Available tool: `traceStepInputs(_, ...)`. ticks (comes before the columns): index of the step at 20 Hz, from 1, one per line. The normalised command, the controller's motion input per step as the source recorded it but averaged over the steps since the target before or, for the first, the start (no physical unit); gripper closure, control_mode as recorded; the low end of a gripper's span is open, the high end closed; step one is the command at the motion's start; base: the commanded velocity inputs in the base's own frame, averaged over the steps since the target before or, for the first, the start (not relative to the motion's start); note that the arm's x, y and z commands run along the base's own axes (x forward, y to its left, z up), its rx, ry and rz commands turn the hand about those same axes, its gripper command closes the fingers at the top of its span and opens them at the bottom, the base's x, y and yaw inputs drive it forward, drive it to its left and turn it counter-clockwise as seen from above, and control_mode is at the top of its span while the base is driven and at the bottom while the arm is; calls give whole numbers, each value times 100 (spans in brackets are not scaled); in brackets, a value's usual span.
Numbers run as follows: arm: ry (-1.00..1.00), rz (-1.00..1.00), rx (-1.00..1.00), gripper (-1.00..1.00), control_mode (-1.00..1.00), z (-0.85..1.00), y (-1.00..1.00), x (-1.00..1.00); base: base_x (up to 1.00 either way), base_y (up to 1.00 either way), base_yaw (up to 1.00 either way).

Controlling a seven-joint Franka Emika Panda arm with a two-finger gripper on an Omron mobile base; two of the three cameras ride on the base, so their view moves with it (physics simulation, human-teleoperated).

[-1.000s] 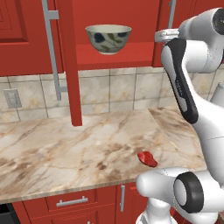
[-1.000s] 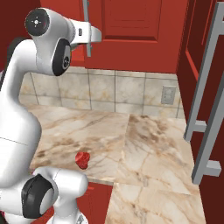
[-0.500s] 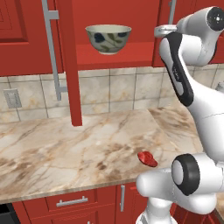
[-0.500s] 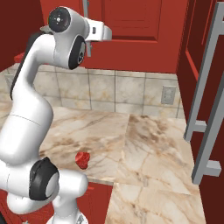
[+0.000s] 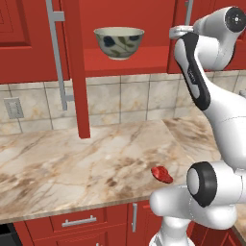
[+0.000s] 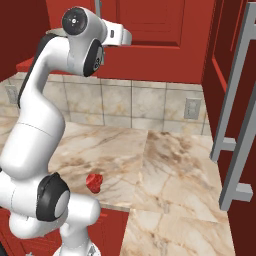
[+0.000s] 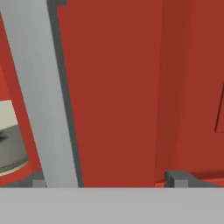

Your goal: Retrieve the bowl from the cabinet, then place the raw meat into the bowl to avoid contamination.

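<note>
Up high, the hand (image 7: 105, 179) stands spread wide and empty, facing the red cabinet (image 7: 122, 87) door.

White glossy robot arm (image 5: 211, 120), rounded tubular links. Dark grey-black joint caps, circular, at shoulder and upper elbow. Black strip along one upper link. Bulbous white base segment. Two small dark grey fingertips (image 7: 177, 179), square-edged.
</note>
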Motion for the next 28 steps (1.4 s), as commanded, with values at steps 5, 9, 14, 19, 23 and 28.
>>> traceStepInputs(5,0,0,0,-100,-100,0,12,37,0,0,0)
traceStepInputs(9,0,0,0,-100,-100,0,16,47,0,0,0)
traceStepInputs(14,0,0,0,100,-100,-1,18,50,0,0,0)
traceStepInputs(19,0,0,0,100,-100,-3,16,47,0,0,0)
traceStepInputs(23,0,0,0,100,-100,0,1,22,0,0,0)
traceStepInputs(28,2,0,0,100,-100,0,0,-3,0,0,0)
